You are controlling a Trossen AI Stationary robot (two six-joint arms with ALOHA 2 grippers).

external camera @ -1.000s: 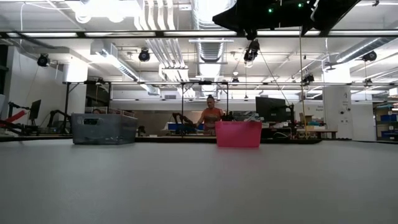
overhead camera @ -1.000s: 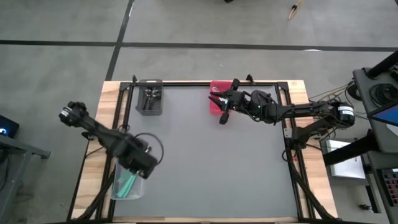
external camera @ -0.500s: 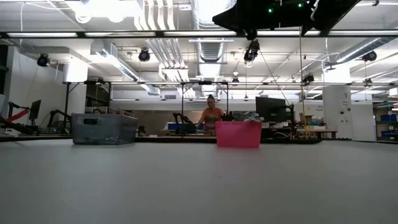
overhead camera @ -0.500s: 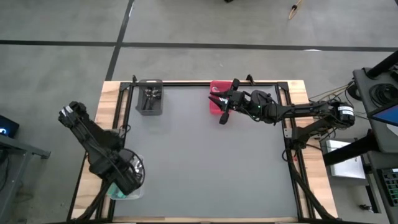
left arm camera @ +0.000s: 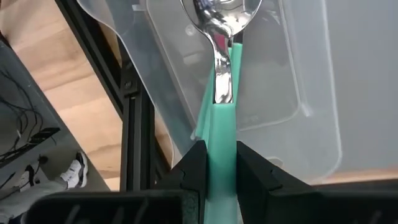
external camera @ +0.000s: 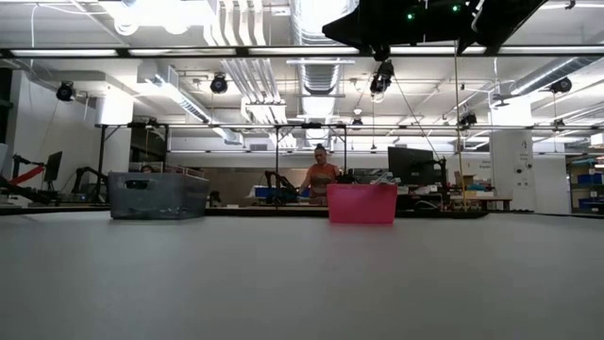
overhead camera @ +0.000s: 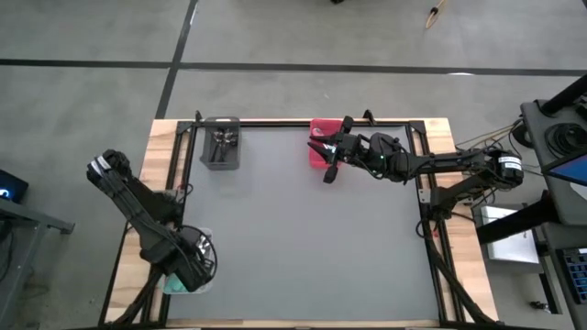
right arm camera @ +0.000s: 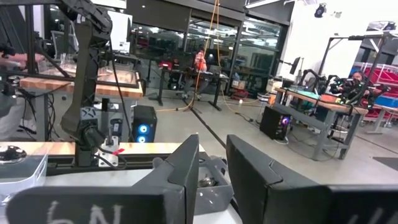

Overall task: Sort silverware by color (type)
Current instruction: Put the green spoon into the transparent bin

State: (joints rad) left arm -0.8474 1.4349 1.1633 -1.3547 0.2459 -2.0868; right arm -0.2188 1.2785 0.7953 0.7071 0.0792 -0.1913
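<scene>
Over the clear plastic bin [left arm camera: 292, 93] at the table's near-left corner, the left gripper [left arm camera: 216, 163] pinches a teal-handled shiny-bowled spoon [left arm camera: 219, 68]; best lower it, then release.

The right gripper [overhead camera: 328, 158] waits by the red bin [overhead camera: 318, 158], fingers slightly apart, nothing visibly held.

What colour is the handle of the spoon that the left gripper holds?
Teal green handle, with a shiny metal bowl; the left wrist view shows it best.
</scene>
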